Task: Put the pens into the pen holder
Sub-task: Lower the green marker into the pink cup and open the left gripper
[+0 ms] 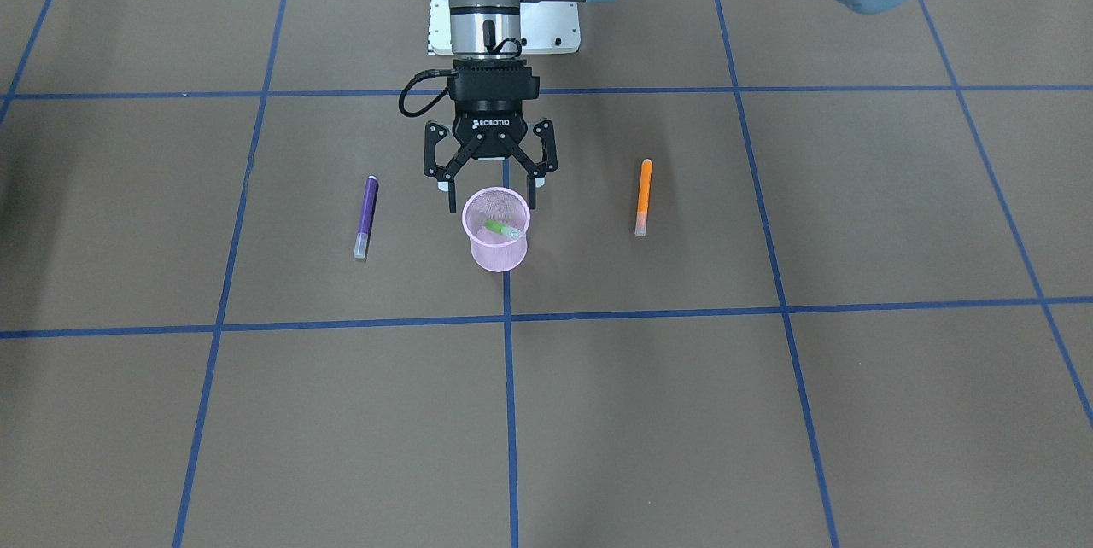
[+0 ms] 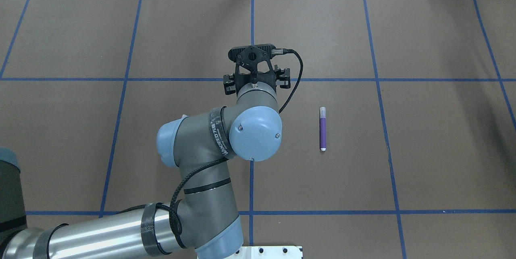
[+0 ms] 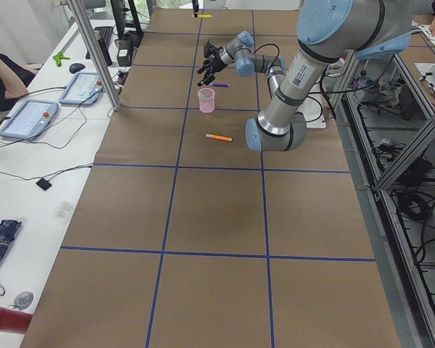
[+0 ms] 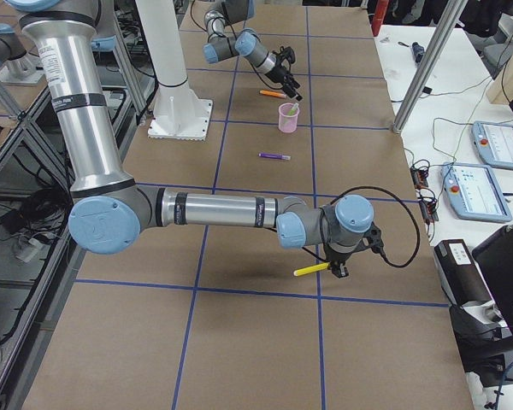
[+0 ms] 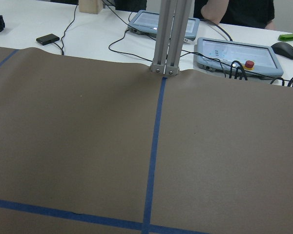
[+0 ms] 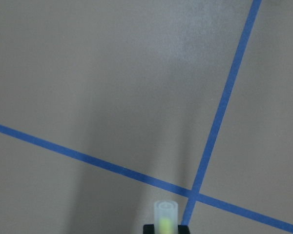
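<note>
Your left jaws are hanging released, spread wide, directly above the pen holder [image 1: 497, 251]. The green pen [image 1: 502, 230] is lying slanted inside it, just below their tips. The purple pen [image 1: 366, 215] and the orange pen [image 1: 644, 196] are lying on the surface [image 1: 768, 411], one to each side of those jaws and well apart from them. Your right jaws are clenching the yellow pen [image 4: 310, 270] near one end, so it is sticking out sideways, far from the holder. If you are bringing it in while the left jaws are hovering there, you are risking a clash. A flat-held pen striking the rim could tip the light mesh cup.
</note>
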Available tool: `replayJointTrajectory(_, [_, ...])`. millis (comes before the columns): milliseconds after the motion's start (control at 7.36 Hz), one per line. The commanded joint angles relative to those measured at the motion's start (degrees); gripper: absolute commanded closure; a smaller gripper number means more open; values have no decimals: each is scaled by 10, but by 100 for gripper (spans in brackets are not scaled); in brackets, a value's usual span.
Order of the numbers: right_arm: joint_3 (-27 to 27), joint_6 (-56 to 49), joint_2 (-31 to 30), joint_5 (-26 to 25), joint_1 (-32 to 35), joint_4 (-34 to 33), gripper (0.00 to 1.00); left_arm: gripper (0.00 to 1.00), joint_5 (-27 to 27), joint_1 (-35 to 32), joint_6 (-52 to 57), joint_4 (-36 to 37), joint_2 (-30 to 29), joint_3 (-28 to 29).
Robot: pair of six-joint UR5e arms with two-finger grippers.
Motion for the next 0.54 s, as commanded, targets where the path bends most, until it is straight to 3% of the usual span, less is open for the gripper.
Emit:
replayJointTrajectory(0, [24, 72, 1, 10, -3, 5, 100, 1, -122, -56, 66, 29, 1, -21])
replayJointTrajectory(136, [41, 87, 2, 10, -8, 5, 100, 3, -191, -87, 110, 51, 1, -24])
replayJointTrajectory(272, [59, 99, 2, 9, -8, 5, 100, 4, -300, -116, 147, 66, 10, -23])
replayJointTrajectory(407, [72, 111, 2, 9, -9, 5, 100, 4, -363, -133, 191, 79, 17, -21])
